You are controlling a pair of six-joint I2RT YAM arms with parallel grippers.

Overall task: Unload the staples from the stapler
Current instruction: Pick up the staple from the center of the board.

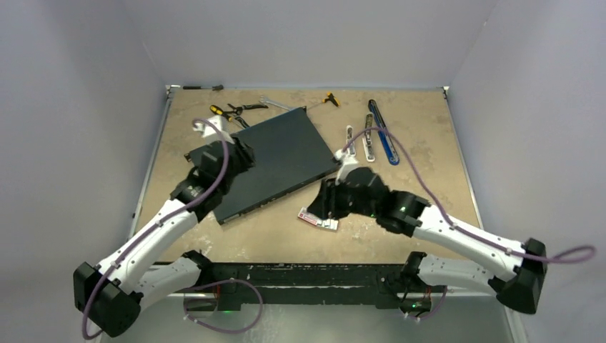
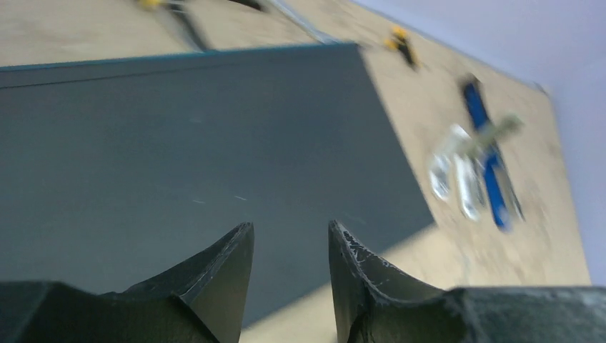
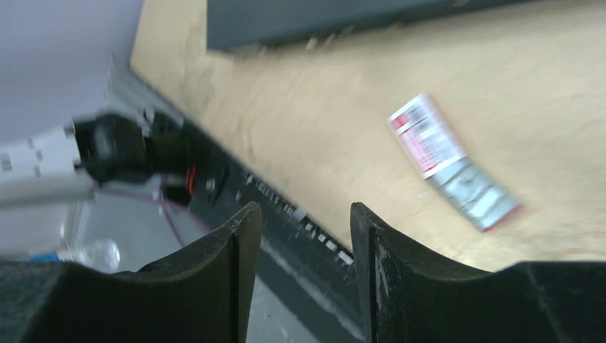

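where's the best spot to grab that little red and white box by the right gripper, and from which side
Probably mid-length, across its narrow width, coming straight down. The red-and-white box lies flat on the table, long and slim, so only its two long edges offer the right gripper opposing faces.

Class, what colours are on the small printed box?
The box is red and white, silvery at one end; clearest in right wrist view.
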